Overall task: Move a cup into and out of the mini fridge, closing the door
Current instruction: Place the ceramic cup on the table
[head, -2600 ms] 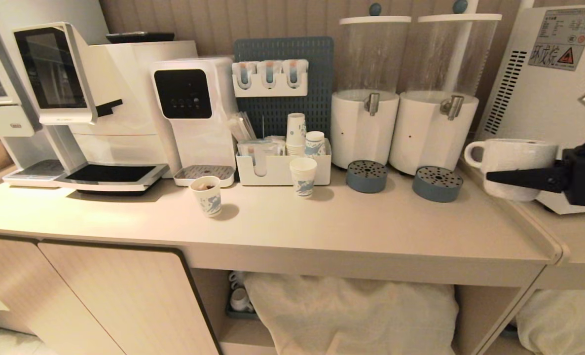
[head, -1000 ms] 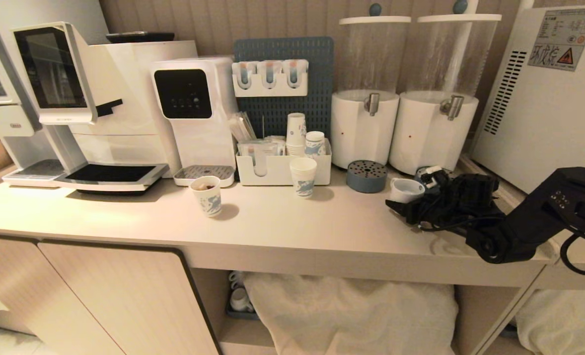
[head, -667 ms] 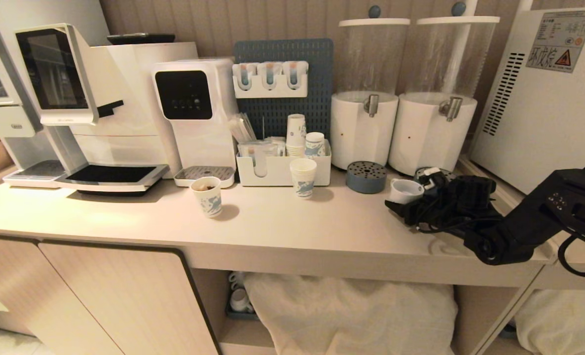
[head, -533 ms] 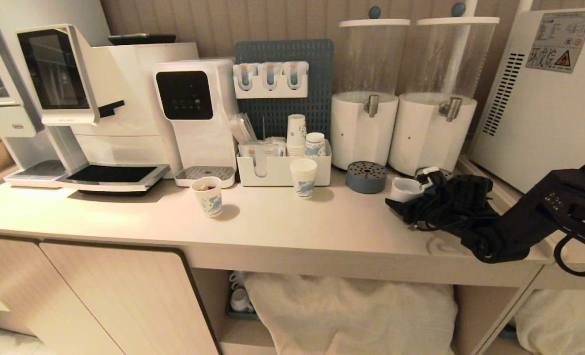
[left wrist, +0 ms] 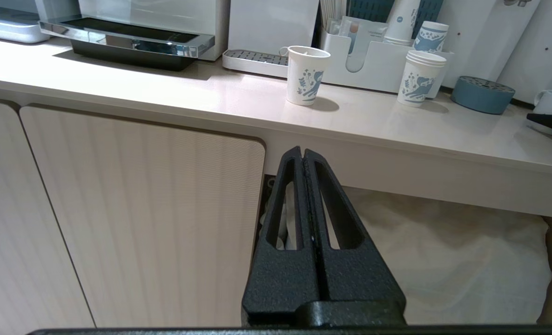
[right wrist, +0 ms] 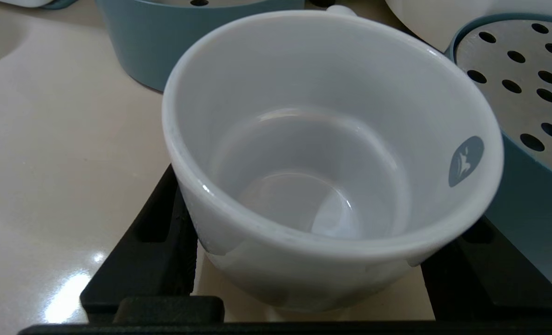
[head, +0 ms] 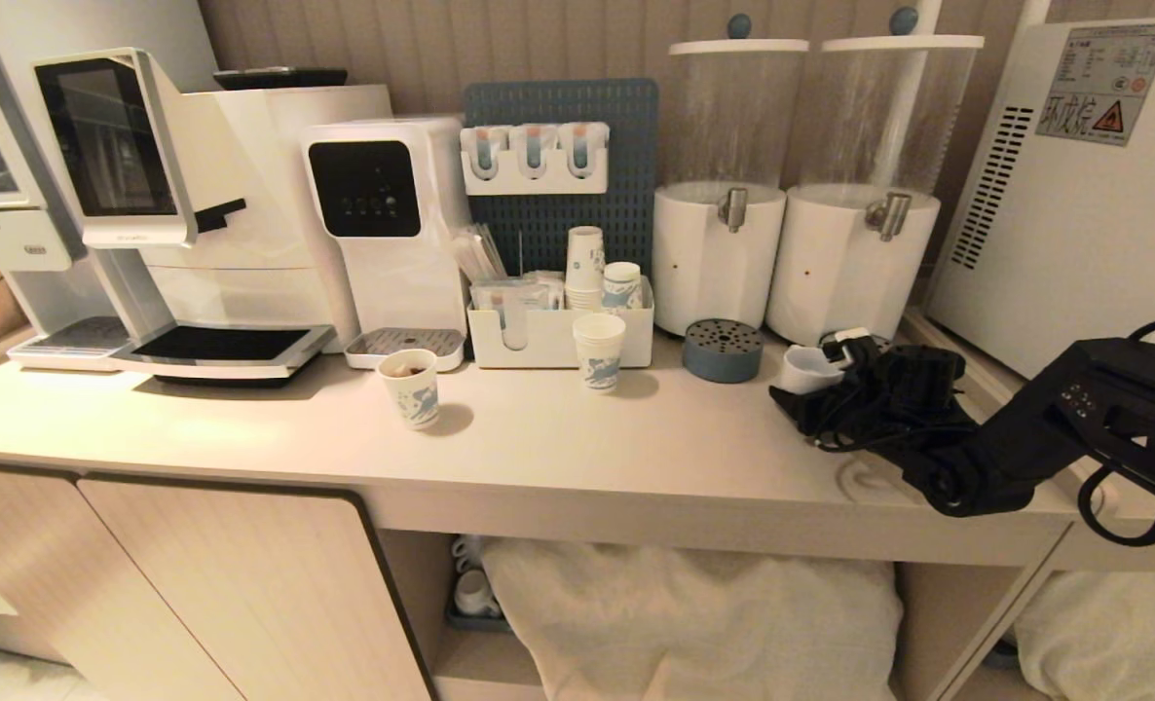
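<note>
The cup (head: pixel 807 368), a squat white mug with a grey mark (right wrist: pixel 465 161), sits tilted just at the counter surface between the two blue drip trays. My right gripper (head: pixel 803 378) reaches in from the right and is shut on the cup (right wrist: pixel 332 139), one black finger on each side of its body. The mini fridge (head: pixel 1074 224) stands at the far right, showing its vented side and warning sticker; the door is out of view. My left gripper (left wrist: pixel 302 153) hangs shut and empty below the counter, in front of the cabinet.
Two white drink dispensers (head: pixel 719 253) (head: pixel 850 258) stand behind the drip trays (head: pixel 723 349). Paper cups (head: pixel 409 387) (head: pixel 598 349), a white organiser (head: pixel 558 336) and coffee machines (head: pixel 246 214) fill the left. The counter's front edge (head: pixel 733 506) lies under my right arm.
The cup was held up by the fridge at first and has come down to the counter by the drip trays. Over the last second it and the right arm have barely shifted.
</note>
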`<state>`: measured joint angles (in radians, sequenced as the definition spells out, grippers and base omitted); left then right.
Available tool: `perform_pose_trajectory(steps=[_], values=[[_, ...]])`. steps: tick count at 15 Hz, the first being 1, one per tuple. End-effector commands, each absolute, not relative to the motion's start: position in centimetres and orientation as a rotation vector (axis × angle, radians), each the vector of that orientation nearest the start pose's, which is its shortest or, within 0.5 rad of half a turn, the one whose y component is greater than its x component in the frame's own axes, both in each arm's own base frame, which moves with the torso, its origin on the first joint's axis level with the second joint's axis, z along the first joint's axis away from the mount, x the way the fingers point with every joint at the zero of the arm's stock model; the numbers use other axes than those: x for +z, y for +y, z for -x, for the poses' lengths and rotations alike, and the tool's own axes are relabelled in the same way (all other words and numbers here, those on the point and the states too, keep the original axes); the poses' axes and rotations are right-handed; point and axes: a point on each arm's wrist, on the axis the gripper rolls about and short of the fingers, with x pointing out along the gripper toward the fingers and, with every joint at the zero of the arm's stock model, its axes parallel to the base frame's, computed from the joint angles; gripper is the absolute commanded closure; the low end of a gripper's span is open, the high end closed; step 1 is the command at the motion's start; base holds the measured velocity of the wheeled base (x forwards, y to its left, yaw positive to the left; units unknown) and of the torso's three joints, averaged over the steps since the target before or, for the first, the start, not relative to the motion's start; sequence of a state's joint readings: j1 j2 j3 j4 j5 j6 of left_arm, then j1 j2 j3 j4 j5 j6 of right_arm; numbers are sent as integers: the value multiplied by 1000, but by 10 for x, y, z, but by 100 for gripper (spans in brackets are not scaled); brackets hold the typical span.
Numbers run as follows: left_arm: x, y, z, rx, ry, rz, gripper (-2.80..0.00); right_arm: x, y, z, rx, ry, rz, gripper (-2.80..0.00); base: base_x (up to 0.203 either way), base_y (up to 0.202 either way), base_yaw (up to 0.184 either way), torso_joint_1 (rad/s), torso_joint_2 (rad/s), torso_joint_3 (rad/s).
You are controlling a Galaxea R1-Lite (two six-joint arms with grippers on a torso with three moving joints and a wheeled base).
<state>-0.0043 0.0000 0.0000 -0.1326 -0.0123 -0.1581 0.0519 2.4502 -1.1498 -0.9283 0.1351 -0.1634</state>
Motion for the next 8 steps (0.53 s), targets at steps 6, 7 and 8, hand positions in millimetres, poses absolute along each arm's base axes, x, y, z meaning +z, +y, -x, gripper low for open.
perform_pose_trajectory(steps=[6,7,8], values=[[78,0,21,-25,-97,159,0,-5,27,-445,215,394,147,-280,0,0,0,0,0,0],[78,0,21,-25,-97,159,0,-3,27,-443,216,391,147,-280,0,0,0,0,0,0],[78,0,21,-25,-97,159,0,-2,27,-443,217,391,146,-280,0,0,0,0,0,0]])
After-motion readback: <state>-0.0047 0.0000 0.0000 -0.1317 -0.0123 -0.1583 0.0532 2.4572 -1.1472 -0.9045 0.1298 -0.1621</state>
